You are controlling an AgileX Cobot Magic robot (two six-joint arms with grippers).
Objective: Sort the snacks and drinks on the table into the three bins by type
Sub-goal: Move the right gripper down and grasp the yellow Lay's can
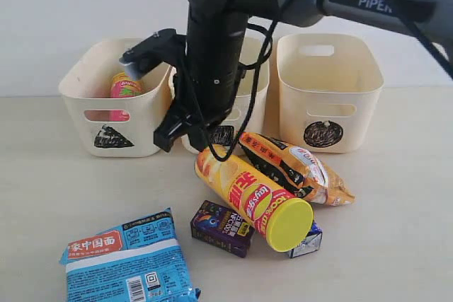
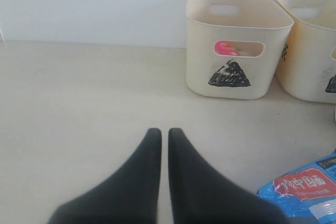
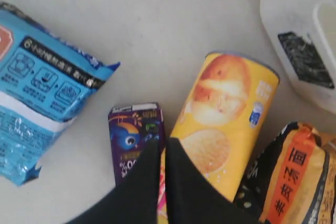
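The pale beige wood-grain table (image 1: 396,175) carries three cream plastic tubs (image 1: 297,90) in a row, ahead of the closed jaws of the left gripper (image 2: 159,135). Just past the closed jaws of the right gripper (image 3: 157,148) lie a dark purple carton (image 3: 134,140) and a yellow-lidded orange chip tube (image 3: 226,124), side by side. A blue-white packet (image 3: 37,87) lies off to the carton's side of those jaws, and an orange-black crinkly bag (image 3: 294,177) to the tube's side. A white and blue carton (image 1: 309,240) peeks from under the tube's lid end.

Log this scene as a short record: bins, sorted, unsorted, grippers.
bins: triangle bin, square bin, circle bin, side by side
sorted: pink chip tube in triangle bin
unsorted on table: orange chip tube, orange-black bag, purple carton, white-blue carton, blue-white packet
left gripper: jaws together, empty
right gripper: jaws together, empty, above purple carton and orange chip tube
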